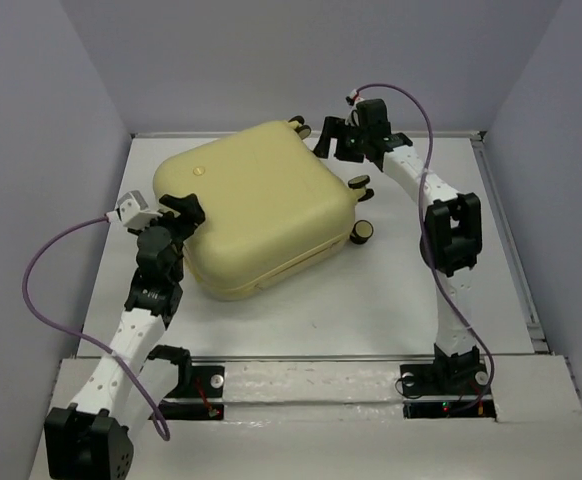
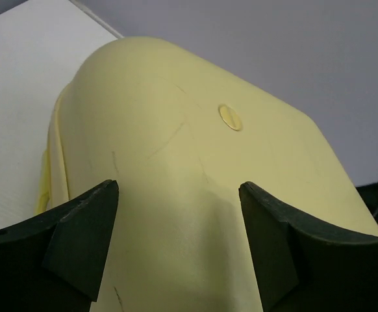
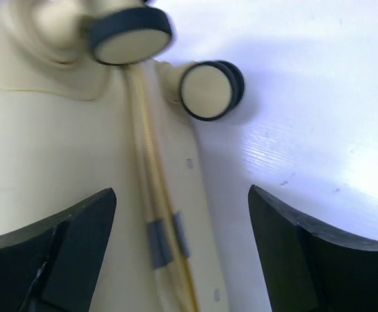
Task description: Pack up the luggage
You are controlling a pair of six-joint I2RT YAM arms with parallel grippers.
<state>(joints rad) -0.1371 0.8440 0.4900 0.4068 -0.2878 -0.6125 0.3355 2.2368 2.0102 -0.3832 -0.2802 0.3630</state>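
The luggage (image 1: 256, 205) is a large pale-yellow hard-shell suitcase lying closed and flat on the white table, its caster wheels (image 1: 360, 232) toward the right. My left gripper (image 1: 184, 212) is open at its left corner; the shell (image 2: 176, 169) fills the left wrist view between the spread fingers, and contact cannot be told. My right gripper (image 1: 339, 140) is open beside the suitcase's far right corner. The right wrist view shows the zipper seam (image 3: 151, 195), small grey tabs (image 3: 166, 240) and two wheels (image 3: 208, 89) beyond the spread fingers. The lining and contents are hidden.
The white table (image 1: 391, 290) is bounded by grey walls at the back and sides, with a raised rim on the right (image 1: 506, 230). Purple cables loop off both arms (image 1: 41, 290). The arm bases stand at the near edge (image 1: 441, 385).
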